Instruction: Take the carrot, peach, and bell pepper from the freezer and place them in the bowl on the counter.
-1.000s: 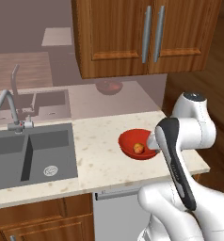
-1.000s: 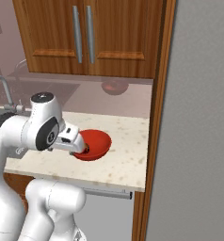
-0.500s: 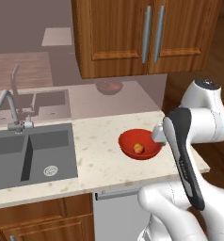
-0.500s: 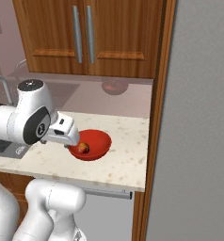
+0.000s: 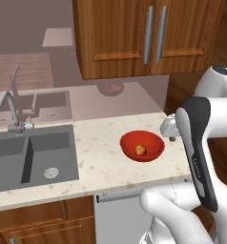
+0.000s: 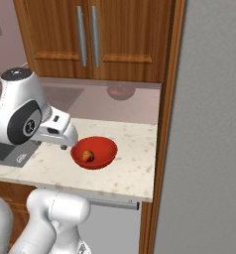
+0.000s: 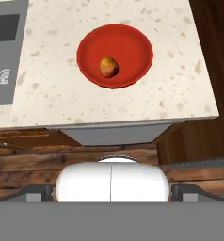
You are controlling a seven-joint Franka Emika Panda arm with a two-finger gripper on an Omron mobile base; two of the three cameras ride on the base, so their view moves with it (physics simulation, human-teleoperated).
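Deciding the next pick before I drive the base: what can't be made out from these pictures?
- Carrot and bell pepper: not to be seen; the bowl holds just the peach.
- Freezer: right base view gives a flat grey face, cut off by the right edge; its inside is hidden.
- Hand: its fingertips are spread apart at the lower corners of the hand view, so the pictures alone do show that it is open.

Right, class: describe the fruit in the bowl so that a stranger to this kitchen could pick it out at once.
Find the beige speckled counter to the right of the grey double sink. On it sits a shallow red bowl, below the wooden wall cabinets. The peach lies inside it: a small yellowish-orange ball with a reddish blush, the bowl's sole content.
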